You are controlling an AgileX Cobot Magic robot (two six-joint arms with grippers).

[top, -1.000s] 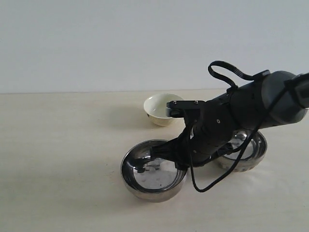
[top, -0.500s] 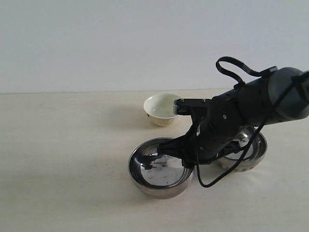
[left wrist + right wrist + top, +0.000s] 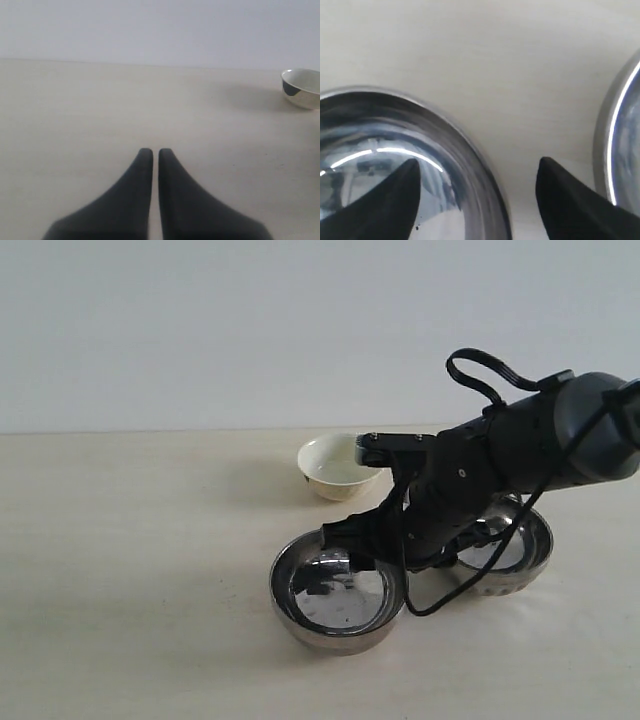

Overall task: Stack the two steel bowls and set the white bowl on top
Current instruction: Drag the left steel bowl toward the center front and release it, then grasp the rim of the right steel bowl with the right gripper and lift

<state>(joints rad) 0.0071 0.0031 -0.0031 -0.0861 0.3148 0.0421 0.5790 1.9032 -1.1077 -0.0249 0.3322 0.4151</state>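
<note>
One steel bowl (image 3: 338, 592) sits at the front of the table; in the right wrist view it is the steel bowl (image 3: 380, 145). My right gripper (image 3: 347, 543) (image 3: 478, 161) is open and straddles its right rim, with one finger inside the bowl and the other outside. The second steel bowl (image 3: 515, 558) (image 3: 620, 135) stands just right of it, partly hidden by the arm. Behind them rests the cream-white bowl (image 3: 335, 468) (image 3: 302, 90), upright and untouched. My left gripper (image 3: 151, 151) is shut on nothing above bare table, far from the bowls.
The pale wooden table (image 3: 130, 570) stretches to the left and front. A plain white wall stands behind it. The right arm's black cable loops (image 3: 440, 602) hang beside the front bowl.
The front steel bowl has shifted right, toward the second steel bowl, along with my right gripper. The white bowl has stayed put.
</note>
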